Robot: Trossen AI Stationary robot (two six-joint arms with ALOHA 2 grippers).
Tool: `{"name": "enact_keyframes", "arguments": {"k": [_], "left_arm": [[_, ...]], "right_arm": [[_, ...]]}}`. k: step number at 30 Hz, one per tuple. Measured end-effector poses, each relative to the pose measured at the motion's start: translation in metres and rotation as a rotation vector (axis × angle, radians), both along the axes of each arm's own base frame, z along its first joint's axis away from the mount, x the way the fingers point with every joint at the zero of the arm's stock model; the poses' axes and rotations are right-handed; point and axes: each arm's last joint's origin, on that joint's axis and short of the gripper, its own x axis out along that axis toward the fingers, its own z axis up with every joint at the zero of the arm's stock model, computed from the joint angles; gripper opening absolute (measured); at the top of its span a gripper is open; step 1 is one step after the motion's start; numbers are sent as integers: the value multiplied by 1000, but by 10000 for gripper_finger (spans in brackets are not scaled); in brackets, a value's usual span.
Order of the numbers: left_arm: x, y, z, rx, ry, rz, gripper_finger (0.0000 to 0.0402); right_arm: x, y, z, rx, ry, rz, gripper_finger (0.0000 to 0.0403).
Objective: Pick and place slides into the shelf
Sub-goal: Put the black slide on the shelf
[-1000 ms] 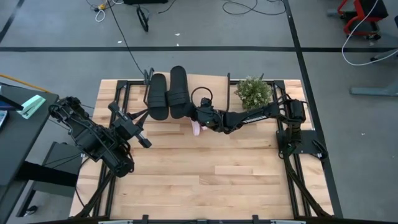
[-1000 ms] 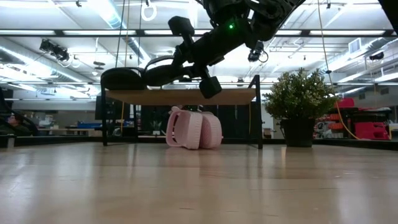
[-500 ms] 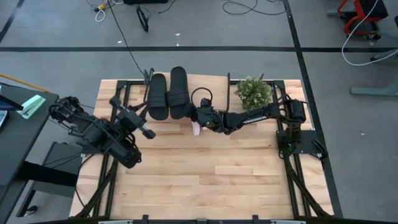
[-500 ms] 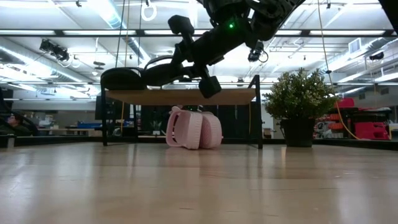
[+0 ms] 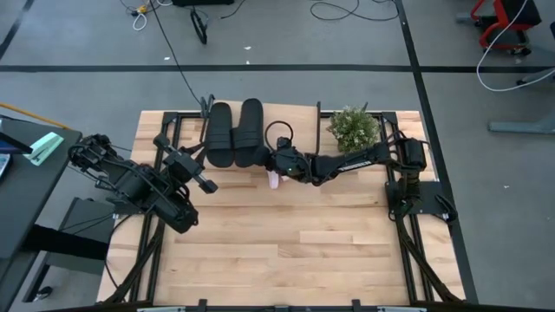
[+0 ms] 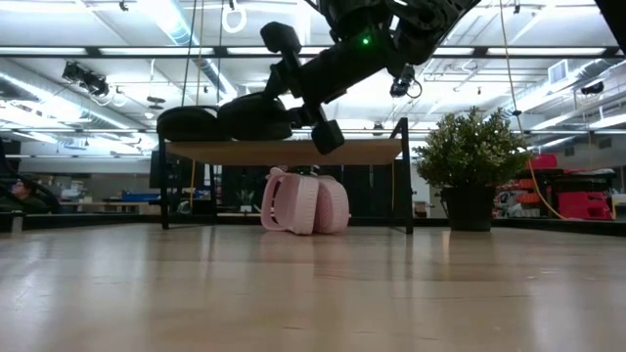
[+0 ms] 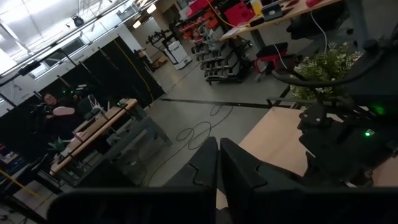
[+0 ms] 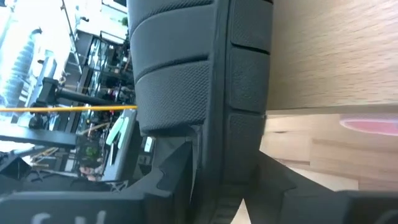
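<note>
Two black slides lie side by side on the shelf's top board [image 5: 295, 113], one [image 5: 218, 134] free on its sole, the other [image 5: 251, 130] being let go by my right gripper [image 5: 270, 161], which reaches in from the table's right. In the low view this slide [image 6: 256, 115] sits about level on the board [image 6: 284, 152]. Two pink slides [image 6: 303, 203] stand on the table under the shelf; from above only a pink bit [image 5: 274, 179] shows. My left gripper [image 5: 206, 184], shut, hovers over the table's left part, left of the shelf. My right gripper is opening on the right-hand black slide at its near end [image 5: 264, 156], with the ribbed sole edge [image 8: 214, 134] between its two fingers. The fingers come about level from the table's right and near side. The slide lies roughly level along the shelf board, next to the other black slide.
A potted plant [image 5: 353, 128] stands at the shelf's right end, close to my right arm. Black frame legs [image 6: 407, 176] bound the space under the board. The near half of the wooden table [image 5: 286, 251] is bare wood.
My right gripper has begun to open on its black slide, which now lies slightly straighter beside the other slide. My left gripper has moved slightly toward the far edge.
</note>
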Motion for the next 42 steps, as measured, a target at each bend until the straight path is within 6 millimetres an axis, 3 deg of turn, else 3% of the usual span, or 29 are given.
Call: {"name": "enact_keyframes", "arguments": {"k": [12,23,31,42], "left_arm": [[0,0,0,-4,-4,0,16],[0,0,0,-10,0,-2,29],[0,0,0,-10,0,-2,17],[0,0,0,-21,-15,0,29]], "right_arm": [[0,-2,0,-40,27,29,152],[0,-7,-1,-12,31,118,227],[1,-10,-1,50,14,218,272],[0,-17,-3,83,31,308,281]]}}
